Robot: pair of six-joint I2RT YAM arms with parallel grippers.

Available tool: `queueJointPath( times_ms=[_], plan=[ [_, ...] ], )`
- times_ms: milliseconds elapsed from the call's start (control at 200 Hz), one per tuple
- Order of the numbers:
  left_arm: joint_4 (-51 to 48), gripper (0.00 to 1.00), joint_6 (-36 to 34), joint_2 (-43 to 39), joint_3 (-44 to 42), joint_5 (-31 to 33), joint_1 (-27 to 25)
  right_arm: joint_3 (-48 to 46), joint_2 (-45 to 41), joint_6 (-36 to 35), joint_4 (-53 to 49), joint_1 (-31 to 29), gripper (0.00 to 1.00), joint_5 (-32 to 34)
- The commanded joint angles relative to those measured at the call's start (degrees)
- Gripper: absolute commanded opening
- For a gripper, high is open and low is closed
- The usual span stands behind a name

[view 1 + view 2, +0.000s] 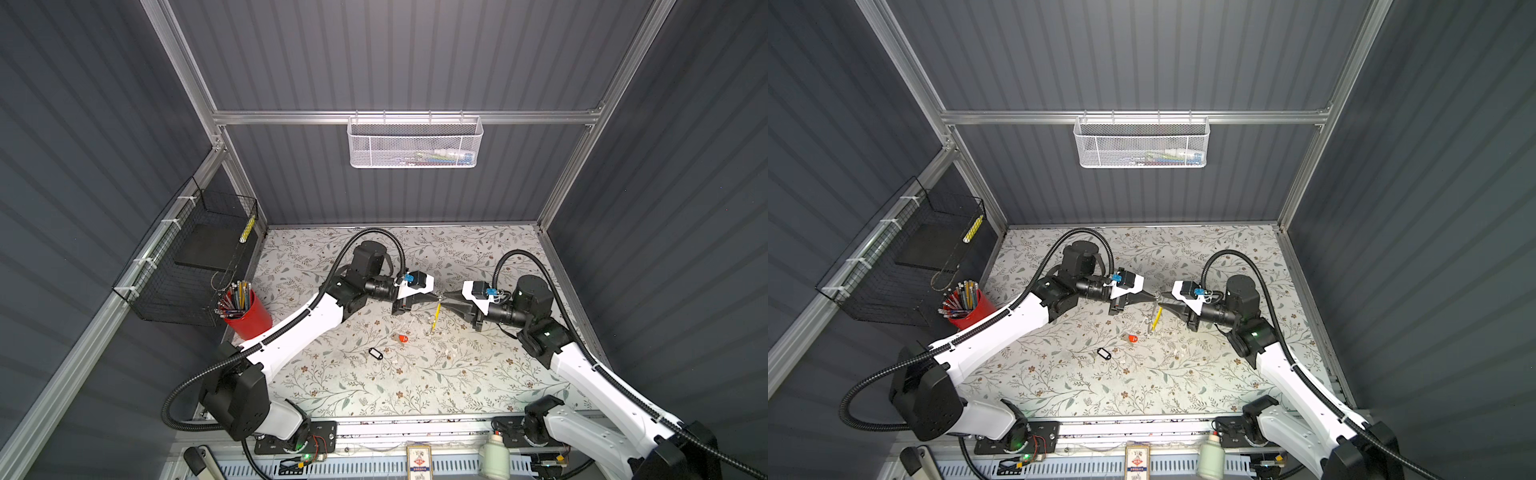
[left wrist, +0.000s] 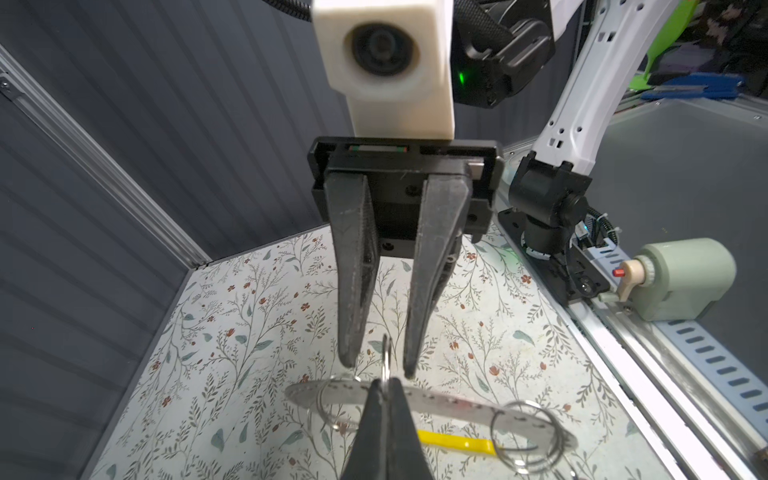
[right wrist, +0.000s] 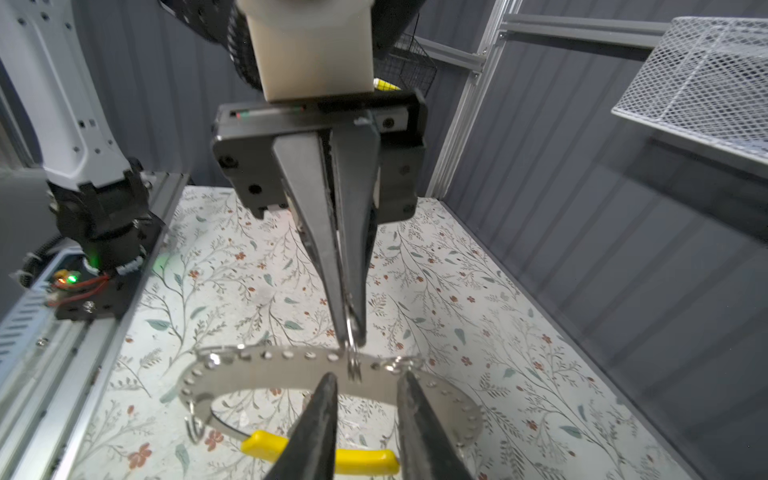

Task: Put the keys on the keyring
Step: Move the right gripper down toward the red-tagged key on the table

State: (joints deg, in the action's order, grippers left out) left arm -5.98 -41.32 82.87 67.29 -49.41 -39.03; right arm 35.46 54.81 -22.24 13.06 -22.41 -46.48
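Observation:
The keyring (image 3: 270, 357), a flat perforated grey hoop with a yellow segment (image 3: 361, 455), hangs in the air between both arms over the middle of the table. My left gripper (image 2: 384, 388) is shut on a small split ring (image 2: 386, 353) threaded on that hoop. Facing it, my right gripper (image 3: 368, 376) is open, one fingertip on each side of the split ring and neither touching it. In both top views the hoop (image 1: 435, 318) dangles below the two meeting grippers. The keys lie on the floral table: an orange-red tag (image 1: 402, 338) and a black oval tag (image 1: 375, 353).
A red cup of pens (image 1: 248, 313) stands at the table's left edge under a black wire basket (image 1: 199, 257). A white mesh basket (image 1: 415, 141) hangs on the back rail. A pale green bottle (image 1: 494, 455) sits beyond the front edge.

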Motion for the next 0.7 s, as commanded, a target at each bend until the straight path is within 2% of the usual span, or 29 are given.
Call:
queueJointPath(
  times_ms=[0, 155, 320, 505, 695],
  plan=[
    [1.31, 0.0, -2.88, -2.84, -1.48, 4.74, -0.26, -1.83, -0.93, 0.45, -0.67, 0.12, 0.34, 3.99],
    [3.92, 0.0, 0.58, -4.65, -5.53, 7.25, 2.39, 0.57, -0.04, 4.53, -6.77, 0.02, 0.36, 7.38],
    [10.01, 0.0, 6.27, -8.14, -12.56, 8.32, 7.27, 5.12, 4.45, 2.67, -18.75, -1.48, 0.36, 10.63],
    [10.86, 0.0, 7.92, -13.03, -18.19, 9.64, 12.53, 8.02, 12.09, 1.82, -22.14, -5.39, 0.34, 13.77],
    [13.87, 0.0, 9.4, -17.21, -24.14, 9.35, 19.73, 10.75, 19.92, -9.12, -24.65, -12.29, 0.32, 15.56]
  ],
)
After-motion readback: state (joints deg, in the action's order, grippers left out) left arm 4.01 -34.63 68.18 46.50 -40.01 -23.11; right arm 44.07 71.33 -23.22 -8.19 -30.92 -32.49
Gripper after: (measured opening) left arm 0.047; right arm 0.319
